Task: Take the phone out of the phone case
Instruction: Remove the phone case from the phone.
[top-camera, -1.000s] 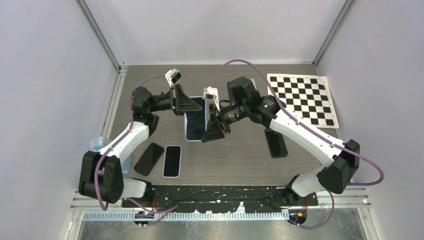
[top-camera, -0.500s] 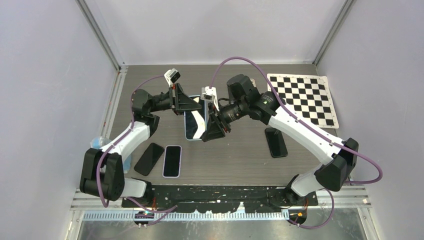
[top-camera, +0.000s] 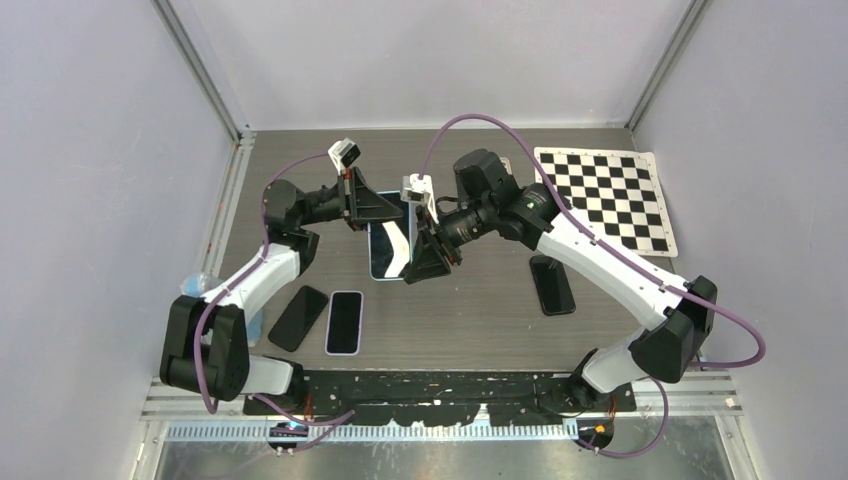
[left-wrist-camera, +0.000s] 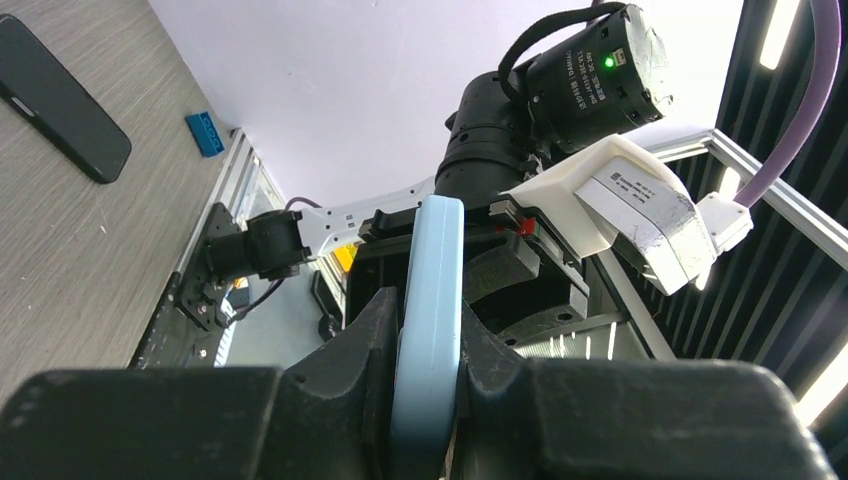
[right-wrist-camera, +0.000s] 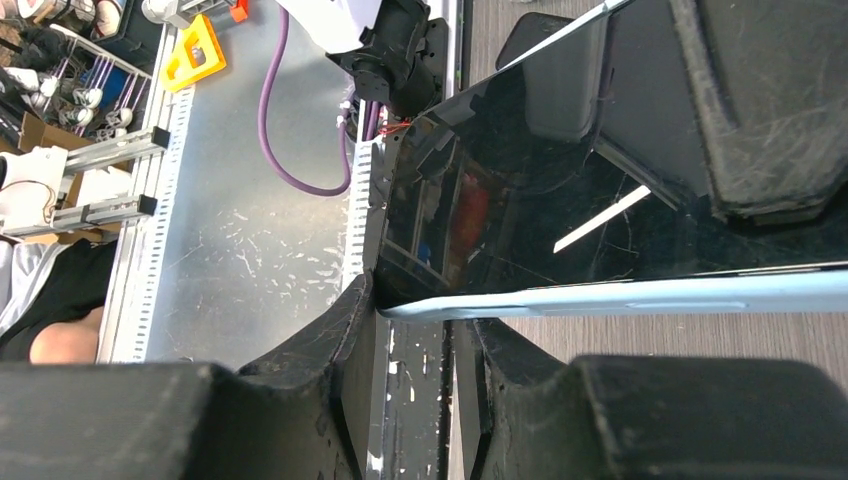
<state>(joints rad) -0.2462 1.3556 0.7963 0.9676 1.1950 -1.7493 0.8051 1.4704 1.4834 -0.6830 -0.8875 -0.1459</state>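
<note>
Above the worktop (top-camera: 480, 320), the left tool (left-wrist-camera: 428, 335) is clamped on the blue phone case (left-wrist-camera: 434, 270); the right tool (right-wrist-camera: 415, 335) straddles its corner, seemingly pinching it, the phone (right-wrist-camera: 560, 190) seated inside.

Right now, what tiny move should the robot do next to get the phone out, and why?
Probably the right fingers should bend the corner of the blue case back a little. The left fingers clamp the case's edge, the right fingers sit around its corner, and the phone is still inside.
</note>
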